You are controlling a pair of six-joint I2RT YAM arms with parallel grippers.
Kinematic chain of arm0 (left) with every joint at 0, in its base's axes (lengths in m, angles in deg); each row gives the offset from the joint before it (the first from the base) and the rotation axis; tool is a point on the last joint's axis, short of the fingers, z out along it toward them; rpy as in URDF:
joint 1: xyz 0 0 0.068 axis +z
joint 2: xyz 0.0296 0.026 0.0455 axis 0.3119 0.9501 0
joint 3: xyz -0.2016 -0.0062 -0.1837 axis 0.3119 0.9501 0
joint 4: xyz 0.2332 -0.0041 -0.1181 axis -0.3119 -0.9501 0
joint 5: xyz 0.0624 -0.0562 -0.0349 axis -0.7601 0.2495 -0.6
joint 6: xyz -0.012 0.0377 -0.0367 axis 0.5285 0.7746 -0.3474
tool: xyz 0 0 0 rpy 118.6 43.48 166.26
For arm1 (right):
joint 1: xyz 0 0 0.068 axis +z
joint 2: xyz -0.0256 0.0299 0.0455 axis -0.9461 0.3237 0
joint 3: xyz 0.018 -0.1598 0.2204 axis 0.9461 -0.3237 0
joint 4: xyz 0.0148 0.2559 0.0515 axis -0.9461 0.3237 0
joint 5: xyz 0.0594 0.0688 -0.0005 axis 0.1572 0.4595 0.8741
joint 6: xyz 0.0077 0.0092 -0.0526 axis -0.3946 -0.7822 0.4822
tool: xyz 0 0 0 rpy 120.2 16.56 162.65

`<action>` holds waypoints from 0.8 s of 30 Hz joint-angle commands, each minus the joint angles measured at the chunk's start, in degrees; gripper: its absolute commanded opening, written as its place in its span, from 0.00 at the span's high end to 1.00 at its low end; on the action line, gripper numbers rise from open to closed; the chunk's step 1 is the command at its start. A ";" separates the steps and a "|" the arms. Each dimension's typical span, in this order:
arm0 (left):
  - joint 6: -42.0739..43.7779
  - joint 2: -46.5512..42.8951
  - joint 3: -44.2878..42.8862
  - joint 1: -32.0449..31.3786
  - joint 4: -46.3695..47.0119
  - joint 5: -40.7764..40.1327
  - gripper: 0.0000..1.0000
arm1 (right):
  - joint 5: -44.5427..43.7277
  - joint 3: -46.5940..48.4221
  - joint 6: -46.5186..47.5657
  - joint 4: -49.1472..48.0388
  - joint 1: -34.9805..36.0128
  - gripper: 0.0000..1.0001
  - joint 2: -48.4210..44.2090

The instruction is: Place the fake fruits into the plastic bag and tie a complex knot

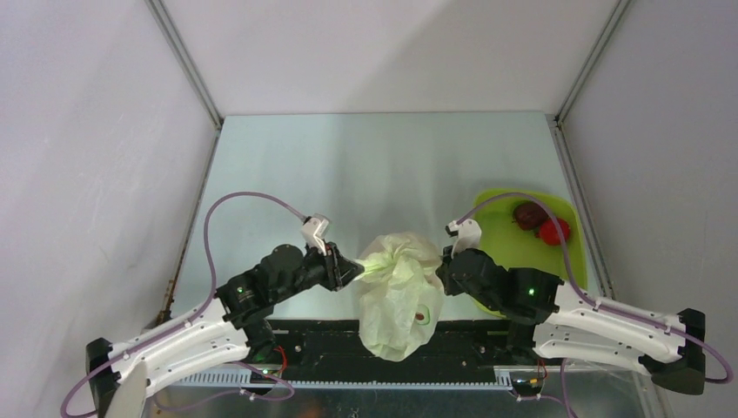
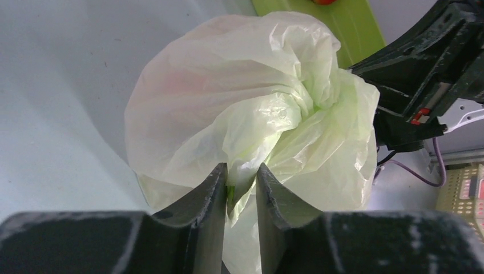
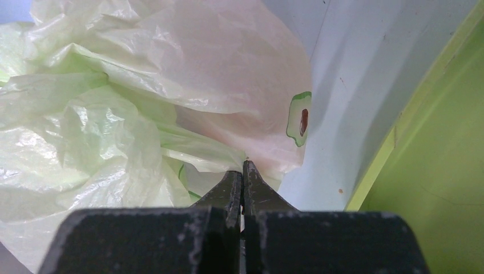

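What lay inside the bag point(image 1: 399, 296) could not be made out: the film was too cloudy, and only a faint pink tint showed through it in the wrist views. The bag's near end hung over the black rail point(image 1: 331, 344) at the table's near edge, and its bottom was visible there. In the left wrist view the tray point(image 2: 342, 23) was cut off by the top edge of the frame, with only a sliver of red above it.

From above, the bag sat between the two arms, its long axis running from the bunched top down toward the near edge. Its gathered neck point(image 1: 379, 264) was drawn sideways and pointed left, straight into the left gripper point(image 1: 355, 268). That gripper point(image 2: 241, 171) was pinching the bag point(image 2: 228, 103), its fingers still slightly apart and closing on the film between them.

The right gripper point(image 1: 442, 268) stood against the bag's right side. Its fingers point(image 3: 243, 171) were pressed together at a fold of film point(image 3: 142, 85), and whether any film was caught between them could not be told (the tips met right at the fold's edge). One green-and-brown print point(image 3: 299, 117) faced that camera.

Two fruits, a maroon one point(image 1: 527, 213) and a red one point(image 1: 553, 231), lay in the tray point(image 1: 505, 248), to the right of the bag and apart from it.
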State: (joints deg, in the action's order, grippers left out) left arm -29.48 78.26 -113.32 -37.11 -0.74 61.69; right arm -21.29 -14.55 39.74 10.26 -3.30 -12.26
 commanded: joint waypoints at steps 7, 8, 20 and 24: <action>2.54 -0.34 -4.60 0.47 -1.66 -3.73 1.00 | -13.76 2.70 -1.71 4.27 1.48 1.00 -0.95; 3.99 -0.07 -5.89 0.54 -3.62 -4.45 1.00 | -18.82 4.81 -1.82 5.35 1.96 1.00 -0.42; 0.01 1.84 -3.75 12.83 -6.61 -12.83 1.00 | -25.66 8.89 -2.62 7.28 -15.49 1.00 10.59; -2.98 -0.08 3.83 16.52 -4.18 -11.68 1.00 | -21.79 3.41 0.85 -0.11 -23.75 1.00 11.03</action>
State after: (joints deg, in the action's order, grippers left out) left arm -30.20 80.99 -115.33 -25.66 -1.64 57.52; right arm -34.20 -6.49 37.14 7.59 -18.51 -0.96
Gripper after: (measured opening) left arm 0.008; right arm 0.009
